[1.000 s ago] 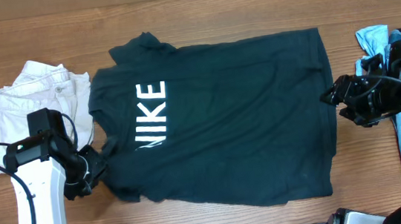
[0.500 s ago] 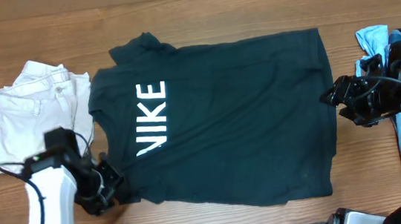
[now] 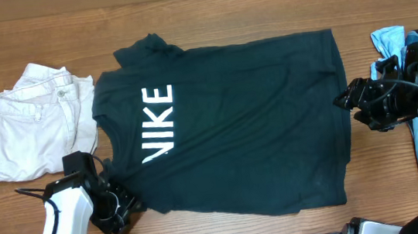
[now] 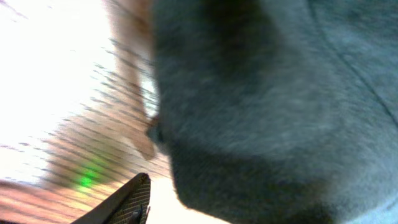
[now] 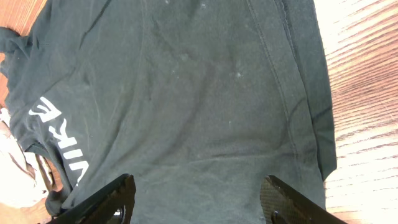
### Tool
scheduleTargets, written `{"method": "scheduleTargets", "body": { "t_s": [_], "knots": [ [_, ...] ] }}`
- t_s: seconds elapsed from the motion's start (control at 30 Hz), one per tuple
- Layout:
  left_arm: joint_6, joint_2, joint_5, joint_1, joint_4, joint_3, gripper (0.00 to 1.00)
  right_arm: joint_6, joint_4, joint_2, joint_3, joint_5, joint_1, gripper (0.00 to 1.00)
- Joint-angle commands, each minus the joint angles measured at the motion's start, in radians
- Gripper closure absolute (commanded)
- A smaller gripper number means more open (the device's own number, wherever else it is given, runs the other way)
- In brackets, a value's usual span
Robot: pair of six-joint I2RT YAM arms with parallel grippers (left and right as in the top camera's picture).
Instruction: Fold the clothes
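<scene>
My left gripper (image 3: 117, 206) sits at the T-shirt (image 3: 256, 120) sleeve, closure indeterminate. The shirt extends rightward toward my spread right gripper (image 3: 350, 108).

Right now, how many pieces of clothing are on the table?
3: a dark T-shirt in the middle, cream shorts at the left, and light blue cloth at the right edge. The cloth is partly hidden, so more may lie there.

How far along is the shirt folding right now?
Done: the T-shirt lies spread flat on the table, with no fold made yet. In hand: the left gripper is at its near sleeve, grip unclear; the right gripper hangs open beside the hem. Left: every fold.
</scene>
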State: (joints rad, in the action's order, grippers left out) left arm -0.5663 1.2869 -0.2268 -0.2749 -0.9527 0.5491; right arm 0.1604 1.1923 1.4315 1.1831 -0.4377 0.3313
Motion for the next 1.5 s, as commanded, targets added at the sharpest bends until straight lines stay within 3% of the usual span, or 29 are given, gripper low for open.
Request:
{"method": "scheduleTargets", "body": {
  "t_s": [0.0, 0.3, 0.53, 0.77, 1.0, 1.27, 1.3, 1.33, 1.4, 1.47],
  "knots": [
    [-0.053, -0.004, 0.095, 0.006, 0.011, -0.007, 0.64, -0.005, -0.005, -0.006, 0.0, 0.002, -0.003, 0.31],
    [-0.06, -0.005, 0.148, 0.007, 0.059, 0.023, 0.96, -0.005, -0.005, -0.006, 0.0, -0.013, -0.003, 0.31],
    [0.027, -0.021, 0.144, 0.007, -0.218, 0.327, 0.96, -0.005, -0.002, -0.006, 0.0, -0.012, -0.003, 0.32],
    [0.097, -0.042, 0.086, 0.007, -0.301, 0.581, 0.96, -0.005, -0.003, -0.006, 0.0, -0.012, -0.003, 0.31],
    [0.111, -0.041, 0.055, 0.006, -0.249, 0.62, 0.96, -0.005, 0.002, -0.006, 0.0, -0.011, -0.003, 0.31],
    [0.164, 0.023, 0.11, 0.006, -0.069, 0.619, 0.96, -0.005, -0.002, -0.006, 0.0, -0.008, -0.003, 0.31],
    [0.172, 0.043, 0.109, 0.006, -0.073, 0.619, 0.9, -0.005, -0.001, -0.006, 0.0, -0.008, -0.003, 0.31],
    [0.182, 0.068, 0.097, 0.006, -0.103, 0.619, 0.71, -0.005, -0.001, -0.006, 0.0, -0.008, -0.003, 0.31],
    [0.187, 0.1, 0.096, 0.007, -0.178, 0.618, 0.44, -0.005, 0.0, -0.006, 0.0, -0.008, -0.003, 0.31],
    [0.172, 0.132, 0.095, 0.007, -0.29, 0.611, 0.32, -0.005, -0.001, -0.006, 0.0, -0.008, -0.003, 0.31]
  ]
}}
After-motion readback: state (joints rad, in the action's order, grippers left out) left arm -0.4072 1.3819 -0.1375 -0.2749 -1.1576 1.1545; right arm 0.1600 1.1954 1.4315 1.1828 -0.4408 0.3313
